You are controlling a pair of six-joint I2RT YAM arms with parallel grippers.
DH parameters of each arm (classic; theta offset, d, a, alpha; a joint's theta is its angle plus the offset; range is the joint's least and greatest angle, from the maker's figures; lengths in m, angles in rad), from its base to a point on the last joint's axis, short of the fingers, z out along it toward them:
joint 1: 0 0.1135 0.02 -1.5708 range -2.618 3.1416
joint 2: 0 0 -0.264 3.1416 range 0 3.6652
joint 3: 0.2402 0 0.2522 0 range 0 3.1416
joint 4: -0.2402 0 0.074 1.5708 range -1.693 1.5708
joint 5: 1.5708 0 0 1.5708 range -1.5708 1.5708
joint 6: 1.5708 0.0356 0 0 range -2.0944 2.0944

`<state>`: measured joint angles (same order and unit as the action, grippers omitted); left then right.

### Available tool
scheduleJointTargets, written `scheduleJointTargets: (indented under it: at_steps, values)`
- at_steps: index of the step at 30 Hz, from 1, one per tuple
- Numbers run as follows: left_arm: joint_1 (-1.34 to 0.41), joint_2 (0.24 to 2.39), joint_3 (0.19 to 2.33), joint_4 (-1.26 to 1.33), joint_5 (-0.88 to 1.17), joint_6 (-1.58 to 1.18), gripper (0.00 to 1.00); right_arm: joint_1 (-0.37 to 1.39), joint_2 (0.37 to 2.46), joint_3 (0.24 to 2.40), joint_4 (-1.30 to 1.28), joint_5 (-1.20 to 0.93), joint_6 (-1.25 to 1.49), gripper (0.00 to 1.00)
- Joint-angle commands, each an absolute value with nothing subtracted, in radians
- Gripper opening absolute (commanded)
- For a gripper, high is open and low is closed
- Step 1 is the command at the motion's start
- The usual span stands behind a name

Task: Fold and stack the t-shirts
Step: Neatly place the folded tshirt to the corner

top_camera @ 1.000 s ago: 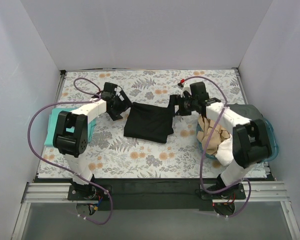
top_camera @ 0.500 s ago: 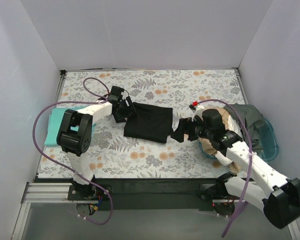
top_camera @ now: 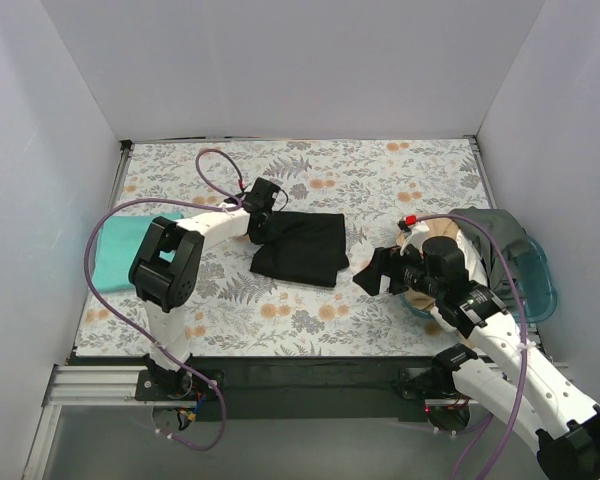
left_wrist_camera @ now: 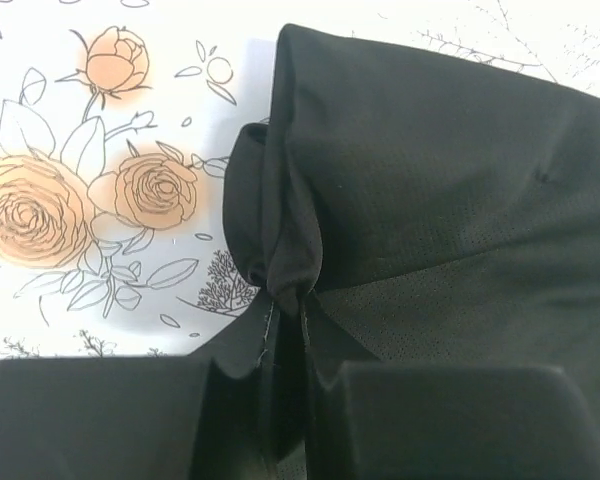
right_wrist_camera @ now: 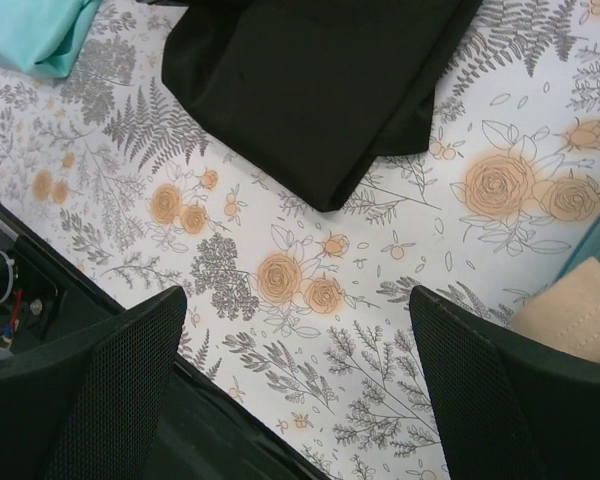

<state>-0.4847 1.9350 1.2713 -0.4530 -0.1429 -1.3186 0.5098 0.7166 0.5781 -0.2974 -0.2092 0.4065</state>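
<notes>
A folded black t-shirt (top_camera: 302, 247) lies mid-table on the floral cloth. My left gripper (top_camera: 260, 228) is at its left edge and shut on a pinched fold of the black cloth (left_wrist_camera: 280, 270); in the left wrist view the left gripper (left_wrist_camera: 285, 345) has cloth bunched between its jaws. My right gripper (top_camera: 366, 272) hovers open just right of the shirt, with nothing between its fingers; in the right wrist view the right gripper (right_wrist_camera: 295, 300) is over bare tablecloth, and the black t-shirt (right_wrist_camera: 320, 80) lies beyond it. A folded teal t-shirt (top_camera: 120, 250) lies at the far left.
A translucent teal basket (top_camera: 542, 285) at the right holds a tan shirt (top_camera: 448, 227) and a grey one (top_camera: 495, 232). Tan cloth (right_wrist_camera: 575, 315) shows at the right wrist view's edge. The teal t-shirt (right_wrist_camera: 35, 35) shows top left. White walls enclose the table.
My left gripper moved right onto the black t-shirt's left edge and shut on it. The right arm withdrew from the shirt toward the near right, still open.
</notes>
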Motion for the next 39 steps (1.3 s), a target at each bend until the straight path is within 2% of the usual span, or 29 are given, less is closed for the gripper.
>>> scheduleJointTargets:
  at_steps: [1, 12, 20, 22, 28, 33, 39]
  values:
    - [-0.514, 1.91, 1.243, -0.575, -0.294, -1.292, 0.0, 0.508, 0.707, 0.566, -0.31, -0.18, 0.388, 0.98]
    - [-0.514, 1.642, 1.098, -0.65, -0.635, -1.174, 0.0, 0.506, 0.718, 0.537, -0.316, -0.129, 0.331, 0.98]
    - [-0.494, 1.572, 1.022, -0.644, -0.839, -1.075, 0.0, 0.505, 0.729, 0.526, -0.304, -0.114, 0.285, 0.98]
    - [-0.474, 1.549, 1.002, -0.58, -0.873, -0.979, 0.0, 0.505, 0.732, 0.52, -0.295, -0.101, 0.275, 0.98]
    - [-0.353, 1.454, 0.951, -0.409, -0.785, -0.76, 0.0, 0.497, 0.767, 0.499, -0.258, -0.061, 0.249, 0.98]
    - [-0.322, 1.381, 0.914, -0.359, -0.787, -0.549, 0.0, 0.476, 0.819, 0.474, -0.219, -0.072, 0.232, 0.98]
    - [-0.27, 1.266, 0.936, -0.333, -0.686, -0.408, 0.0, 0.43, 0.865, 0.451, -0.203, -0.107, 0.219, 0.98]
